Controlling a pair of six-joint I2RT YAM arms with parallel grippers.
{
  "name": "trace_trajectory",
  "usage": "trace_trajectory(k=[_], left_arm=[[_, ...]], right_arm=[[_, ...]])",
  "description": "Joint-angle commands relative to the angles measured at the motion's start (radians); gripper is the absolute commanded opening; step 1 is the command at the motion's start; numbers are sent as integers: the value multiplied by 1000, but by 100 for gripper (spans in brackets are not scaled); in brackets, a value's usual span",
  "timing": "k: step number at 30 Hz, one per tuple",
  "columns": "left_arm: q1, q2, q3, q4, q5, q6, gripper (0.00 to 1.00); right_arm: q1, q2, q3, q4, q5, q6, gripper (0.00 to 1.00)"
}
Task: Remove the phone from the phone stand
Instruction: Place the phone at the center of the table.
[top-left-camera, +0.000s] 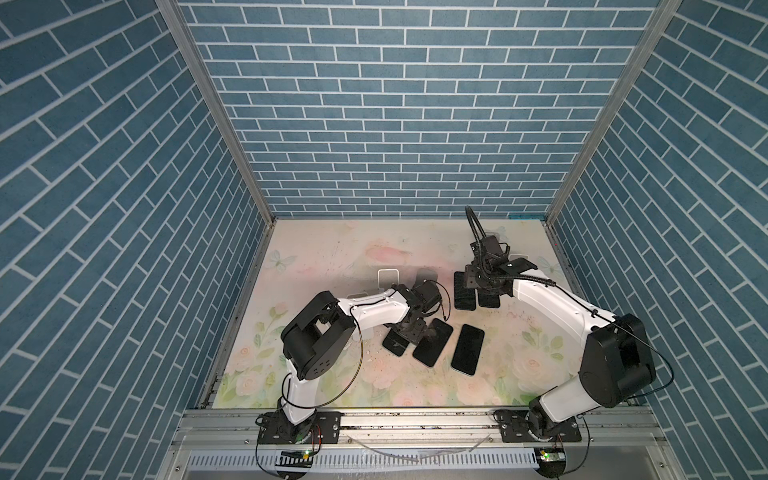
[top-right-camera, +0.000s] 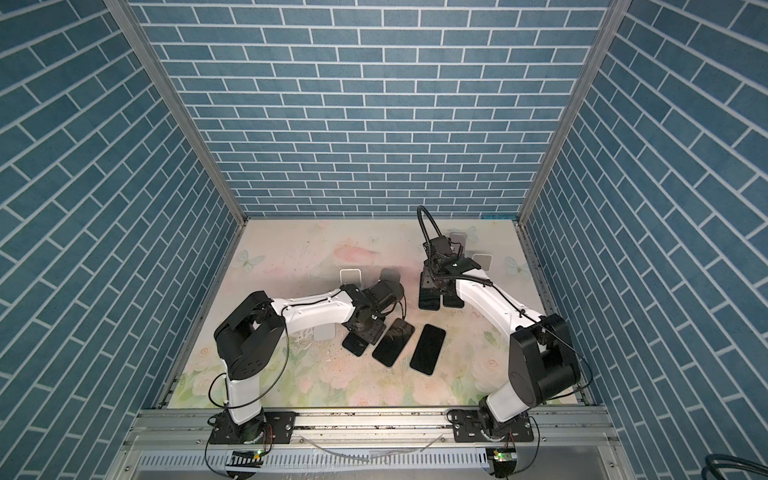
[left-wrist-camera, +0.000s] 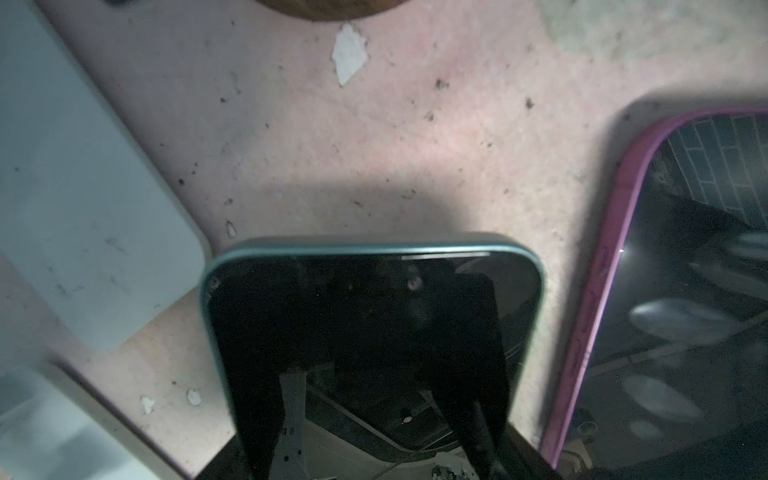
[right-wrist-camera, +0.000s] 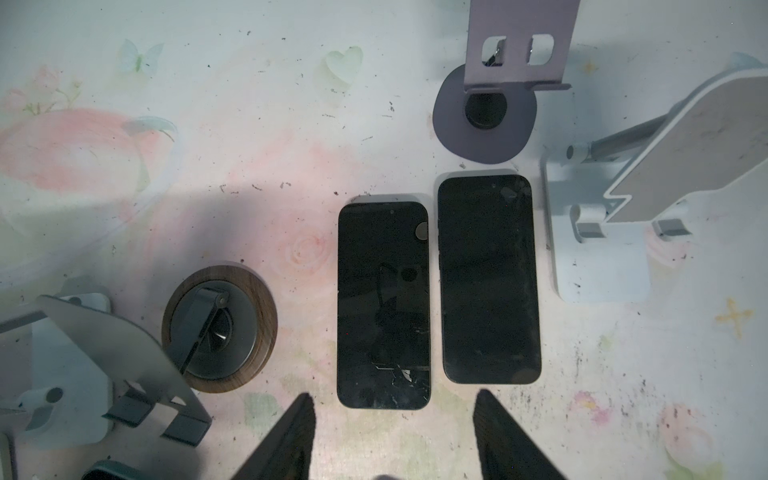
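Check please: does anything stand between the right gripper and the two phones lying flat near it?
Nothing visible does. The right gripper, jaws apart, faces the shorter phone and longer phone directly, with only bare table in between. The white stand sits beside the longer phone.

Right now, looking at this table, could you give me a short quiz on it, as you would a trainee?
1. How many dark-screened phones show on the floral table in a top view?
2. True or false: the purple metal stand with a round base holds a phone.
3. The dark phone beside the teal-rimmed phone has which rim: A magenta, B yellow, C white?
Key: 1 five; 2 false; 3 A.
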Motion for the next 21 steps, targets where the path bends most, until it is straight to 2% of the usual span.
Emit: trace_trajectory(k=[1,13,21], left_arm=[[-1,29,10,-30,-38,3,78],[-1,26,9,-27,-45,2,82],[-1,-39,-22,18,-73,4,83]], right_arm=[[-5,18,12,-1,3,16,63],[-6,19,10,-1,5,18,63],[-7,13,2,0,11,18,63]])
